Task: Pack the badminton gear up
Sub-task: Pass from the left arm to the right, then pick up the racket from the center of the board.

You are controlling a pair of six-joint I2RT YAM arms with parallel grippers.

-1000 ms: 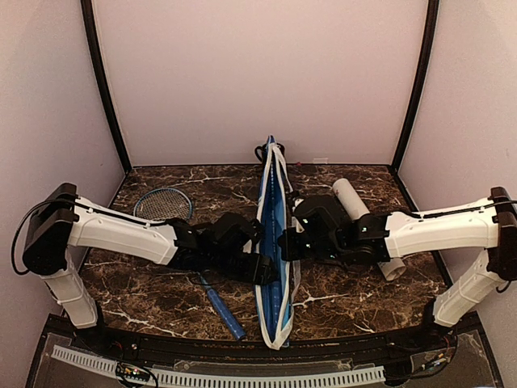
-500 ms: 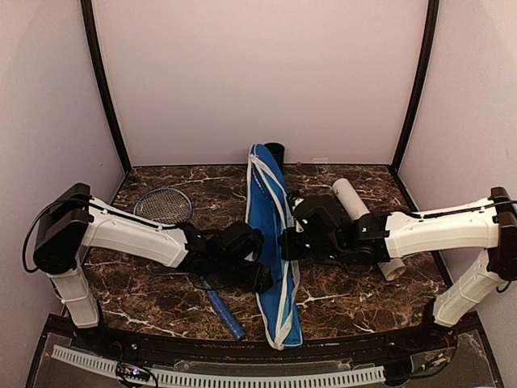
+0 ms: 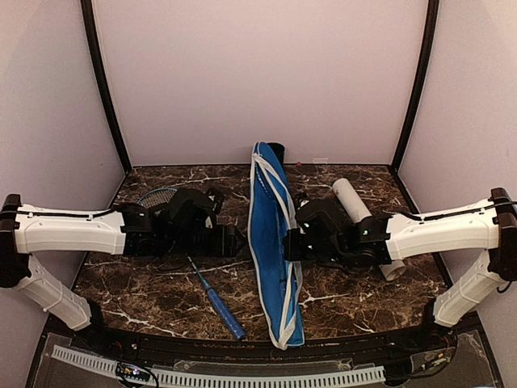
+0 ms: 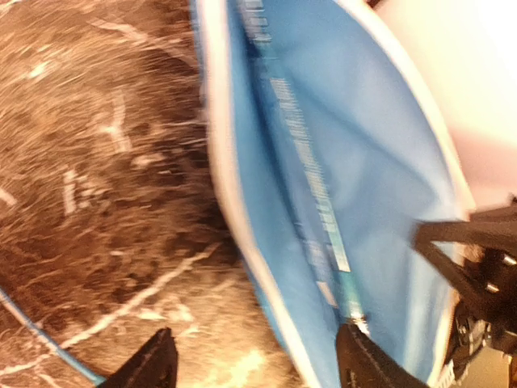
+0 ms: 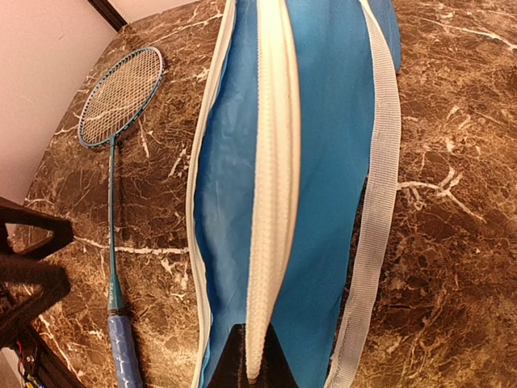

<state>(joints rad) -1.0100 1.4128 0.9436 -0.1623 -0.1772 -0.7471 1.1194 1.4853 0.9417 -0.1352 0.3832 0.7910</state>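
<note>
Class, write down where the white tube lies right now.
In the top view, the tube lies on the table's right side, right of the blue cover, with the right arm crossing over it.

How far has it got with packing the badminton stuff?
Early days. One racket is packed: another lies on the table left of the blue cover, and the white tube sits outside on its right. In hand: the right pincer pinches the cover's white edge; the left pincer is open, empty. Left: load racket and tube.
</note>
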